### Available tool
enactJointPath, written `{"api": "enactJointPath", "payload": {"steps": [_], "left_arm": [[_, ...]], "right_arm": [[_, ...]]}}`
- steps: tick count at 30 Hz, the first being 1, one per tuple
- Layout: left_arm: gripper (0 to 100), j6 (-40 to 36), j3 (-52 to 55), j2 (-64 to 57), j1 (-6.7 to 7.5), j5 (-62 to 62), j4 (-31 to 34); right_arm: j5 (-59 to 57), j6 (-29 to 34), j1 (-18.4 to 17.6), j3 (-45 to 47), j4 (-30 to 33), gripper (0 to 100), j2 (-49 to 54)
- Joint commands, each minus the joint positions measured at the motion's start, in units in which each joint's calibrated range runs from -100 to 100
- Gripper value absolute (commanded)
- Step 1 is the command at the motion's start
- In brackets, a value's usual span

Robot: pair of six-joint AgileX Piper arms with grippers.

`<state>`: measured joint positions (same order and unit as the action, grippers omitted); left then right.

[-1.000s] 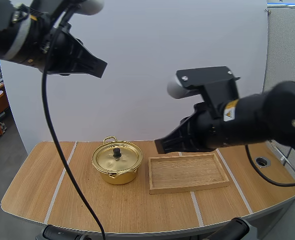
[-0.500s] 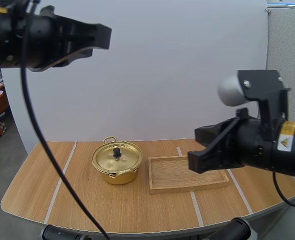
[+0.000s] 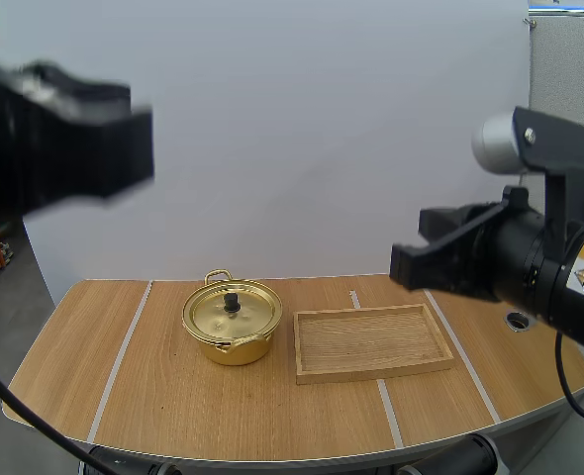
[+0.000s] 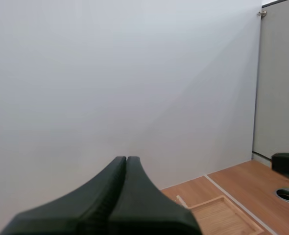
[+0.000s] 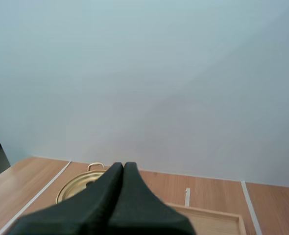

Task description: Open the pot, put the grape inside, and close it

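- My left gripper [image 4: 126, 159] is clenched on nothing, its fingers pressed into one dark wedge, held high above the table [image 3: 64, 386].
- My right gripper [image 5: 123, 165] is also clenched and empty, up in the air on the wooden tray [image 3: 371, 341] side.
- The gold pot [image 3: 231, 336] sits on the table, just beside the tray's left edge and not touching it.
- The lid [image 3: 211, 313] is on the pot, black knob [image 3: 232, 300] upright.
- Both grippers are well apart from the pot.
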<state>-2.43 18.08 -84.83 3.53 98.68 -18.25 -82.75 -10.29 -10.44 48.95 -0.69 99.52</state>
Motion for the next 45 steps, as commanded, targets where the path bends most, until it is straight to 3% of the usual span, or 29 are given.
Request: {"api": "enactJointPath", "payload": {"steps": [1,17,22,24,31,36,45], "left_arm": [[0,-0.4,14.5,-8.2,-0.12,-15.5,6.5],[0,-3.4,38.5,-11.6,-0.23,-42.4,13.8],[0,-3.4,45.4,-14.2,-2.09,-54.3,14.2],[0,-3.4,50.3,-15.2,-3.65,-62.9,14.2],[0,-4.2,61.4,-15.2,-3.99,-78.4,14.2],[0,-3.8,63.2,-15.2,-3.99,-77.9,14.2],[0,-3.8,67.7,-15.2,-3.92,-79.5,14.2]], "right_arm": [[18.4,0.3,1.9,0.3,-0.7,0,0.5],[45.8,0.3,2.0,21.3,5.4,0,0.5],[53.2,0.3,4.1,25.4,9.3,0,0.5],[54.3,0.3,5.3,25.9,9.3,0,0.5],[56.1,0.3,6.0,29.7,9.3,0,0.5],[58.3,0.3,6.0,34.8,9.3,0,0.5],[73.8,0.3,6.0,44.9,9.2,0,0.5]]}}
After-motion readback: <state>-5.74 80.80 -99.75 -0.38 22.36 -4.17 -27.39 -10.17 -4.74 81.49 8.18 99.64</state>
